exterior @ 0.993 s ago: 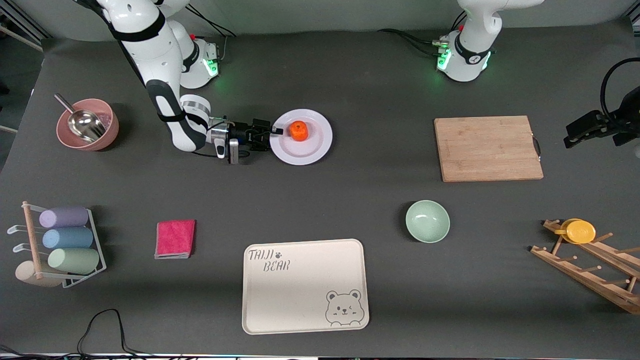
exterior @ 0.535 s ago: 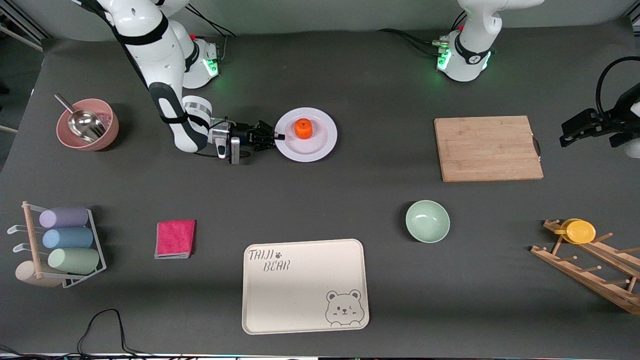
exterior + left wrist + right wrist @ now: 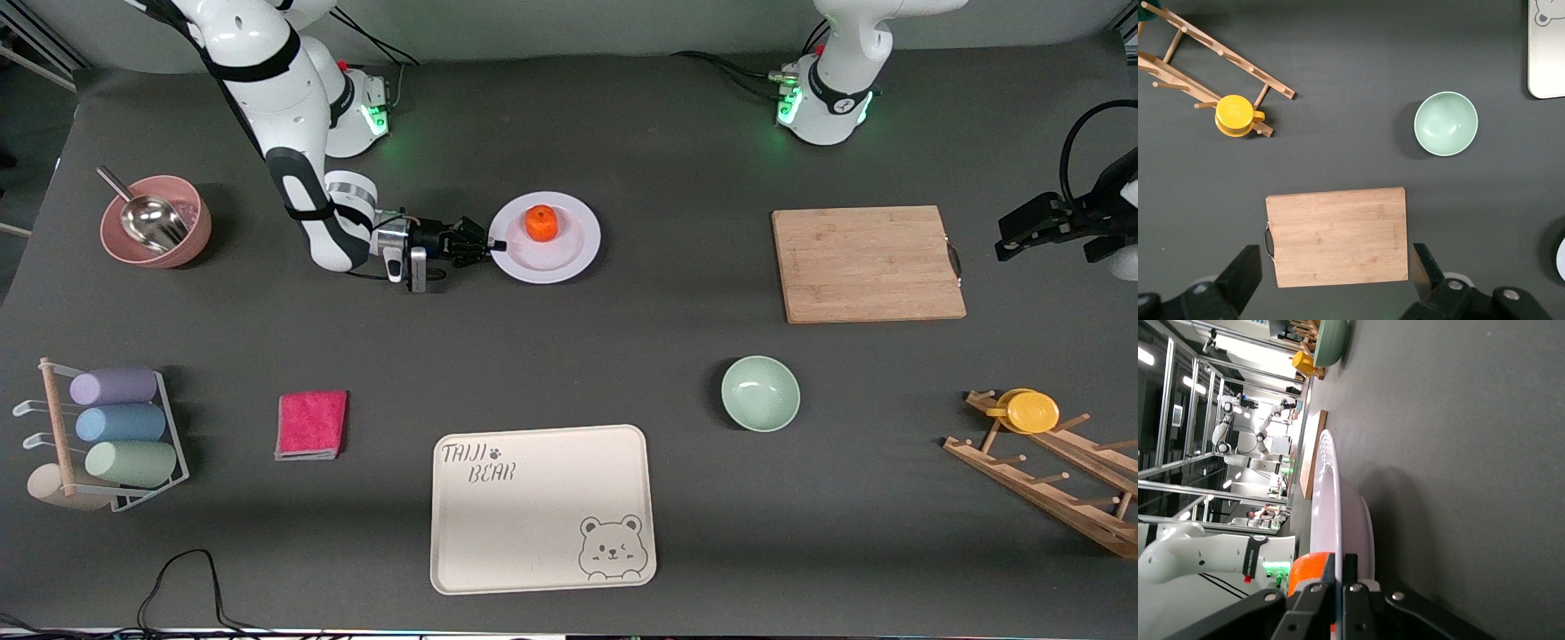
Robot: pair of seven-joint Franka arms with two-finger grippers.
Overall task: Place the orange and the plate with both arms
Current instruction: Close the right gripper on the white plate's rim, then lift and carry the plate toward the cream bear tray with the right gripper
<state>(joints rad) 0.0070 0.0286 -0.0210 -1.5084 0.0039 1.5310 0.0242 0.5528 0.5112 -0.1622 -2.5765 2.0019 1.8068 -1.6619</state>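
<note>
The pale lavender-white plate [image 3: 549, 250] lies on the dark table toward the right arm's end, with the orange [image 3: 540, 223] on it. My right gripper [image 3: 492, 244] is shut on the plate's rim at the edge facing the right arm. In the right wrist view the plate [image 3: 1327, 500] shows edge-on, its rim pinched between the fingers, with the orange [image 3: 1309, 571] beside them. My left gripper [image 3: 1007, 244] hangs open and empty in the air past the cutting board's handle end. In the left wrist view its open fingers [image 3: 1245, 273] frame the cutting board [image 3: 1338, 235].
A wooden cutting board [image 3: 867, 263] lies toward the left arm's end. A mint-green bowl [image 3: 759, 393], a cream bear tray [image 3: 542, 507] and a pink cloth [image 3: 311, 424] lie nearer the camera. A pink bowl with a scoop [image 3: 156, 220], a cup rack [image 3: 108, 437] and a wooden rack with a yellow cup [image 3: 1029, 411] stand at the ends.
My right gripper has closed on the rim of the plate with the orange, and the plate has shifted slightly toward the left arm's end. The left gripper has barely moved.
</note>
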